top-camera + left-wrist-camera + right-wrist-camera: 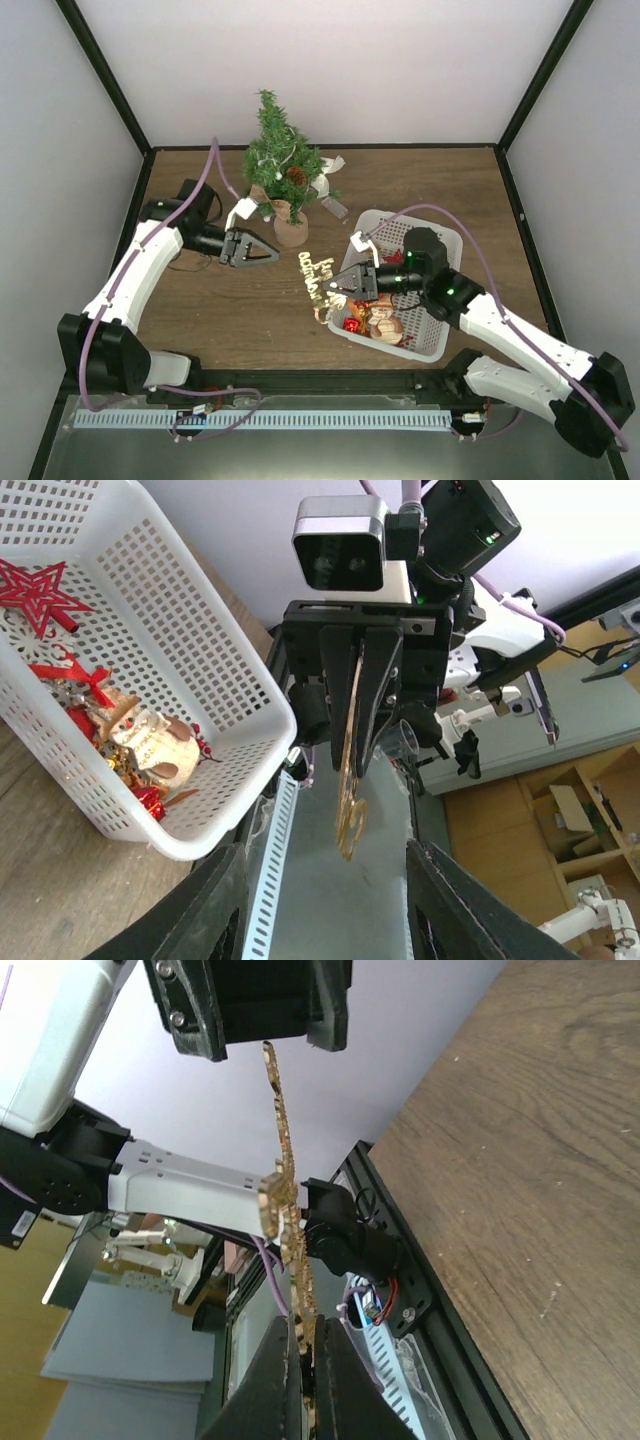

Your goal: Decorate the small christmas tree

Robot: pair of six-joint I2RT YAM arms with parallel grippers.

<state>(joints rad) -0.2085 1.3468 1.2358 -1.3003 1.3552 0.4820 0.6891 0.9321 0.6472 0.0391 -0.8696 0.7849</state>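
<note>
Looks down on a wooden worktop [440, 180] walled in white. Shows the small christmas tree [280, 160] upright at the far side, left of centre, on its round tan base [291, 232], with a pine cone [296, 175] and white trimming among the dark green branches.

Shows a white perforated basket [425, 345] on the right, nearer the front edge. Holds a red star [35, 595], red ribbon and a tan figure ornament [155, 745], among other small pieces.

Finds the right tool [333, 283] just left of the basket, closed tight on a gold glitter lettering ornament [316, 272]. Has the ornament sticking out past the fingertips, edge-on, toward the left arm.

Finds the left tool [270, 252] near the tree's base, on its near left and not touching it. Points right, toward the gold ornament, with fingers [215, 910] spread apart and nothing between them. Shows, from above, a small gap between its tips and the ornament.
</note>
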